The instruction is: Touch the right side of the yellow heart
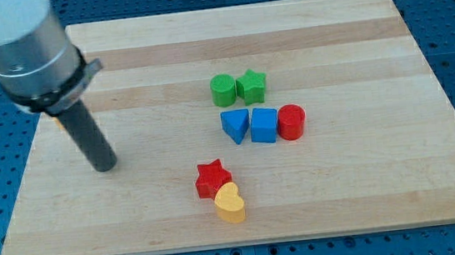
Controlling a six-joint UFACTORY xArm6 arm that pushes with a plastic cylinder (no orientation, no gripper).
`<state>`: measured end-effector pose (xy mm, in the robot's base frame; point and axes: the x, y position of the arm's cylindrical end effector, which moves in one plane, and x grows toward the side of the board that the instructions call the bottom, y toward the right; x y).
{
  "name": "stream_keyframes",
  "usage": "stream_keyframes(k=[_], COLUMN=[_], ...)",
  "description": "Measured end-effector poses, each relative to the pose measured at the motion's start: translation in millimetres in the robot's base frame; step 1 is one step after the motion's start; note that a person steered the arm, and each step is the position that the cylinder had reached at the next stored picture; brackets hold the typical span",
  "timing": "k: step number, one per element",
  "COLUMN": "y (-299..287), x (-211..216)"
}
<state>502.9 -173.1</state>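
My tip (106, 167) is down on the wooden board (367, 189) at the left-middle of the frame, a plain dark rod with nothing to spread or pinch, touching no block. The yellow heart (230, 202) sits low in the frame, a little left of centre, well apart from my tip and off to its right and slightly lower. Tucked against the heart's upper left is the red star (211, 177), the two touching. Up above, near the centre, the green cylinder (222, 89) and the green star (251, 84) stand side by side, just about touching. Below them runs a row of three: the blue triangle (235, 124), the blue cube (264, 125) and the red cylinder (291, 122), packed close together. The heart's right side faces open board, and my tip is on the opposite side of it.
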Motion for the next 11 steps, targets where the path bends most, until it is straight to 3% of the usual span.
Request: stream_keyframes(k=[5,6,8,11], y=[187,218,218,190], x=[-1,15,53,69])
